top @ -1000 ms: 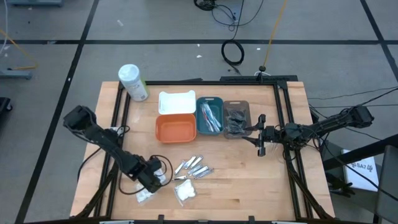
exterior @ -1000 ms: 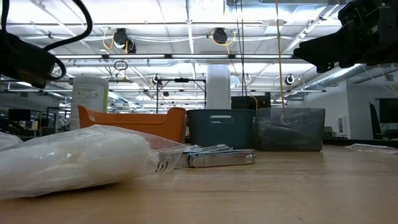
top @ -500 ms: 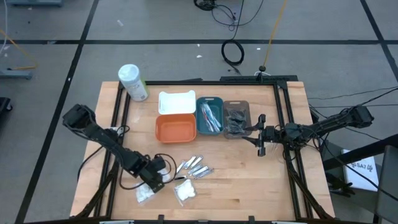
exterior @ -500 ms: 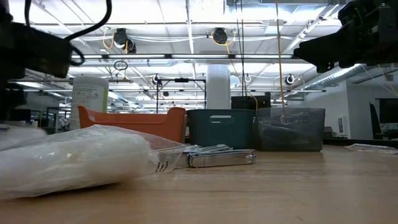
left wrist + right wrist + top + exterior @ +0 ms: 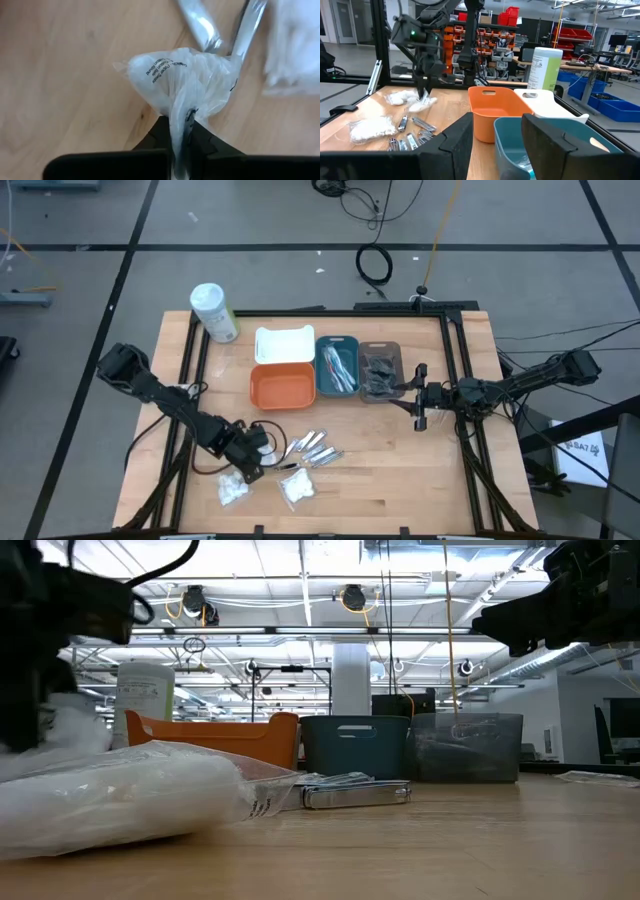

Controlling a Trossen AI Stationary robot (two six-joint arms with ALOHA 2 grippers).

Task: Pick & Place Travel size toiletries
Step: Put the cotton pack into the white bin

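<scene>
Nearest the table's front edge lie two white packets, one (image 5: 233, 491) toward the left and a larger one (image 5: 297, 489) just right of it, the latter filling the foreground of the low view. Just behind them the left gripper (image 5: 256, 469) has its fingers pressed together on the gathered neck of a small clear-wrapped white packet (image 5: 181, 84) (black print shows on the wrap), which hangs clear of the wood in the right wrist view. Beside it, toward the table's middle, a cluster of small silvery nail clippers lies on the bare wood. Farther back stand four trays in a group: the orange tray (image 5: 282, 387), with the white tray (image 5: 284, 345) behind it, then the teal tray (image 5: 337, 366) holding slim blue-and-white toothbrushes, and the grey tray (image 5: 381, 370) with dark round packets inside. The right gripper (image 5: 420, 410) hovers just right of the grey tray, fingers apart and holding nothing. At the far left corner a large white bottle with a green label (image 5: 213, 312) stands upright.
</scene>
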